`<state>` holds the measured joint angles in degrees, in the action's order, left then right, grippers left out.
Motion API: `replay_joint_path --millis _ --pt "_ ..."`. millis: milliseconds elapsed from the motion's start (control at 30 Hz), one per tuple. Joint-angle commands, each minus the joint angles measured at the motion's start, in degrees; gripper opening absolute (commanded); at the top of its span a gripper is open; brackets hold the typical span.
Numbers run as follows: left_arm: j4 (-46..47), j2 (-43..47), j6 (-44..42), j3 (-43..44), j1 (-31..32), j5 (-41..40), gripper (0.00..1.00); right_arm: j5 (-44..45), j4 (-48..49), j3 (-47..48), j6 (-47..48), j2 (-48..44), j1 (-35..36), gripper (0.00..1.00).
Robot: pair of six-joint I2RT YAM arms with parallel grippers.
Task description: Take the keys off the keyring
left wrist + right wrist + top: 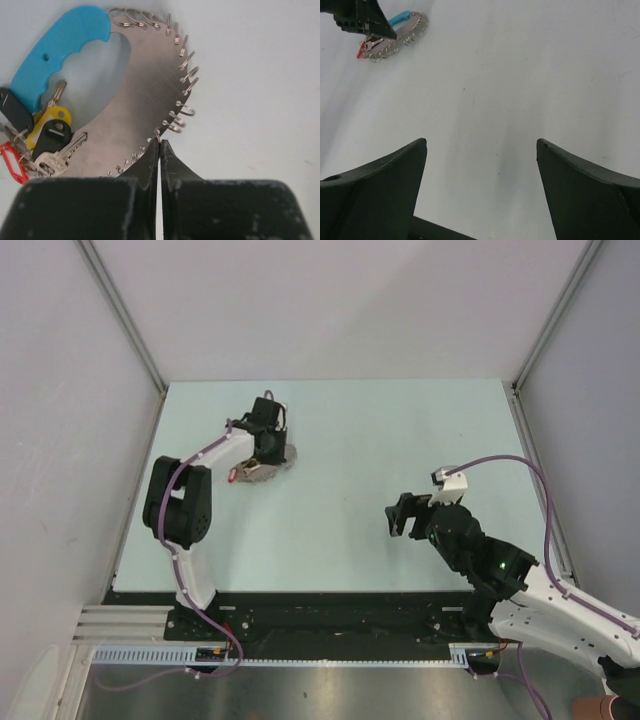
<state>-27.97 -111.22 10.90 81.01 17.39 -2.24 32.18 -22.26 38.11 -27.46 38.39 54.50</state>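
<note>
Closest to us, the right hand hangs released over bare counter, its two fingers spread wide with nothing between them. We judge that it waits there on purpose: well apart from the work yet pointed toward it, ready to come in as the second grip.

Farther out, toward the left side of the counter, the left hand is clenched, its fingertips pressed together right at the rim of the keyring. The tips meet where one of the small loops sits on that rim. Whether they pinch the loop or the thin metal edge, or merely touch it, we cannot tell. The spot makes sense to us: it is on the side away from the bunch, so a hold there would pin the keyring without covering what has to come off.

The keyring lies flat on the counter, a silvery plate edged with loops, with a blue grip along its far left curve. The keys are gathered just below that grip, overlapping one another: a yellow-headed one, a dark-headed one, a dark fob and a red clip at the outer edge. They look attached to the keyring, so we judge the removal not yet begun, with the bunch left open for the right hand to reach
</note>
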Motion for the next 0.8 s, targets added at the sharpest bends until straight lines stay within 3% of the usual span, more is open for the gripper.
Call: replay_joint_path --millis 0,100,200,400,467,500,533,600,667,700,767 --pt "2.21 6.01 10.17 -2.88 6.68 9.08 0.01 -1.77 3.54 -2.86 -2.77 -4.2 -0.27 0.94" --pt "5.02 5.23 15.62 -1.57 10.63 15.48 0.0 -1.95 3.37 -3.3 -2.51 -6.31 -0.27 0.94" --pt "3.54 1.37 16.79 2.9 15.29 15.08 0.01 -1.69 3.1 -3.3 -1.37 -7.89 -0.27 0.94" --pt "5.97 -4.26 17.93 9.16 18.47 21.21 0.02 1.47 0.39 -3.48 -1.89 -9.48 -0.54 0.94" --pt "6.61 -4.62 18.2 10.74 18.47 24.64 0.18 3.58 -0.32 -3.39 -3.38 -9.13 -0.45 0.94" --pt "6.43 -4.79 17.59 12.57 18.56 25.44 0.37 4.28 -0.41 -3.65 -4.0 -8.95 -0.53 0.93" --pt "6.08 -4.62 17.32 13.37 18.47 26.05 0.46 5.77 -0.33 -3.83 -4.61 -8.77 -0.45 0.93" --pt "5.03 -3.66 16.44 14.87 17.86 25.01 0.58 7.71 0.54 -4.09 -7.33 -8.34 -0.54 0.93" --pt "3.01 -1.38 15.65 15.4 17.07 22.21 0.64 9.39 2.82 -5.67 -8.57 -7.98 -0.62 0.93" --pt "2.4 -0.32 15.13 14.71 15.67 20.97 0.76 9.65 5.1 -5.94 -8.92 -6.76 -0.88 0.92" --pt "0.9 3.28 14.6 13.3 14.09 15.99 0.83 9.56 7.48 -5.94 -11.45 -4.39 -1.85 0.9"
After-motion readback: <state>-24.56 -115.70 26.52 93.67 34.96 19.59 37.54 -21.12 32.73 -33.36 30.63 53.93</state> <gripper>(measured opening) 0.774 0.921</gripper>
